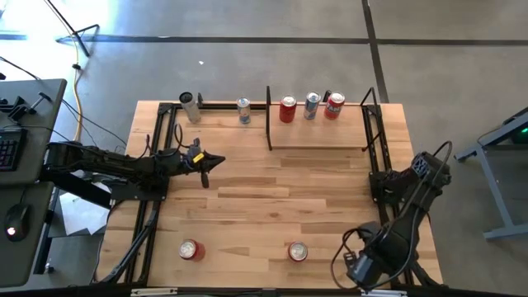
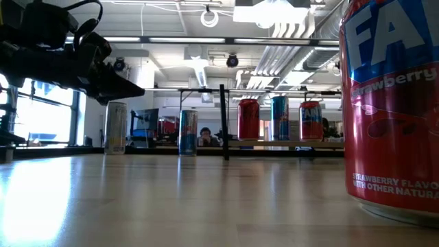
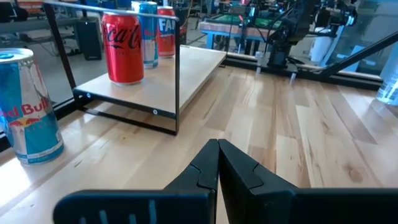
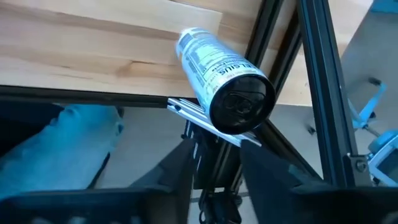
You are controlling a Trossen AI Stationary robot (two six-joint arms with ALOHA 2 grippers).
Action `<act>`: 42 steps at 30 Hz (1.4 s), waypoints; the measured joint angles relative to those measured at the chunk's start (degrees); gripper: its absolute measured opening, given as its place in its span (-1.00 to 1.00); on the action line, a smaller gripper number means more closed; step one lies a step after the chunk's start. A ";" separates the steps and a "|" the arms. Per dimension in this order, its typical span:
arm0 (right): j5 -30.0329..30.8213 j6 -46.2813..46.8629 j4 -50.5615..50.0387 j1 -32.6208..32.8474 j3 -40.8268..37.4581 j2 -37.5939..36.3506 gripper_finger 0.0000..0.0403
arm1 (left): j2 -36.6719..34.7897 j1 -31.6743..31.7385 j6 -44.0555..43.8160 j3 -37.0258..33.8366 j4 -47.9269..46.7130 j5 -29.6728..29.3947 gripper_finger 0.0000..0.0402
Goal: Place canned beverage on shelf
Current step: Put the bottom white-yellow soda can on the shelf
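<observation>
The shelf is a pale wood panel between black bars at the table's far right. Three cans stand on it: a red one, a blue-silver one and a red one. The shelf also shows in the left wrist view. My left gripper is shut and empty above the table's left middle, pointing toward the shelf. My right gripper is open at the near right corner. A white-labelled can stands upright just past its fingertips, its dark end facing up.
A Red Bull can and a tall silver can stand at the far edge, left of the shelf. Two red-topped cans stand near the front edge. Black frame bars run along both table sides.
</observation>
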 joint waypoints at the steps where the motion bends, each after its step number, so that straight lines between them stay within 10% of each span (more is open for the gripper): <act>1: -0.01 0.74 0.05 0.18 0.00 -0.01 -0.31 | 0.00 0.00 0.00 0.00 -0.18 0.00 -1.00; 13: 0.57 5.30 0.88 0.28 0.00 -0.02 0.17 | 0.00 0.00 -0.48 0.00 -1.59 1.36 -1.00; 42: 0.66 7.97 -0.18 1.56 -0.02 -0.04 0.41 | 0.00 -0.02 0.57 0.00 -1.56 1.33 -1.00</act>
